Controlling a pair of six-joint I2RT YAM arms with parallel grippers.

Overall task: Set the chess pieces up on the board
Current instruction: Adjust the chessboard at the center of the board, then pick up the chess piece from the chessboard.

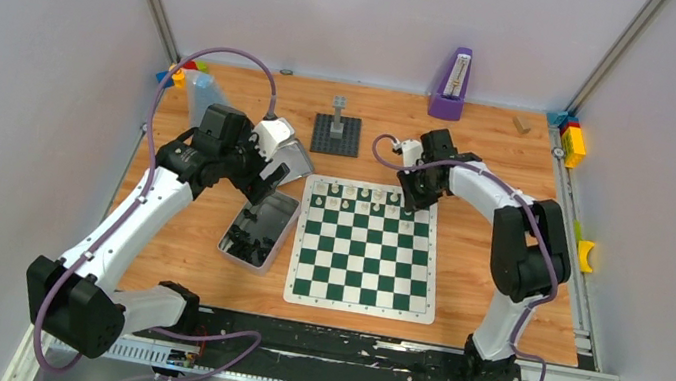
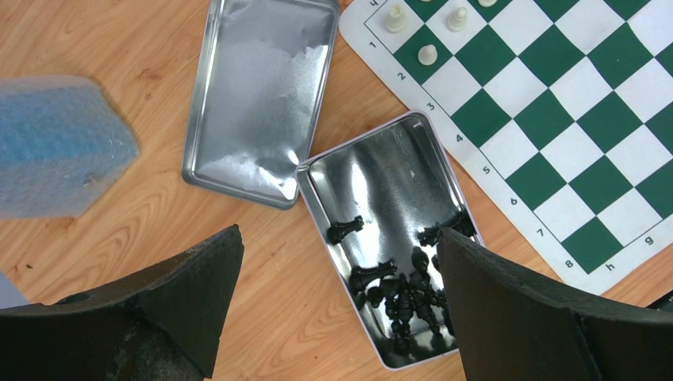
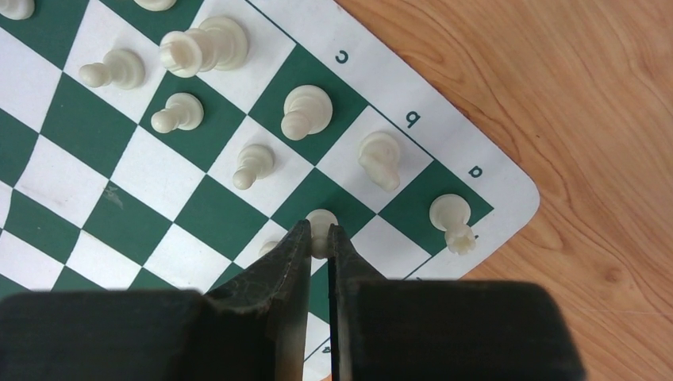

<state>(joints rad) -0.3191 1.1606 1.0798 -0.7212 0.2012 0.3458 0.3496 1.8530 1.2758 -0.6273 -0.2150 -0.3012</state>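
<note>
White pieces [image 3: 305,111] nearly set along board [image 1: 364,267] far edge; right gripper [image 3: 319,232] seemingly pinching pawn [image 3: 321,216]; left gripper [image 2: 337,242] agape; black pieces [image 2: 405,298] in tin [image 2: 381,171].

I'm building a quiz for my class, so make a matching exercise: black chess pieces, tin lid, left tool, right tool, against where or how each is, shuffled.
1 black chess pieces
2 tin lid
3 left tool
4 right tool

A shut on a white piece on the board
B lying on the table
C inside the tin
D open above the tin

Pairs: 1-C, 2-B, 3-D, 4-A
</note>
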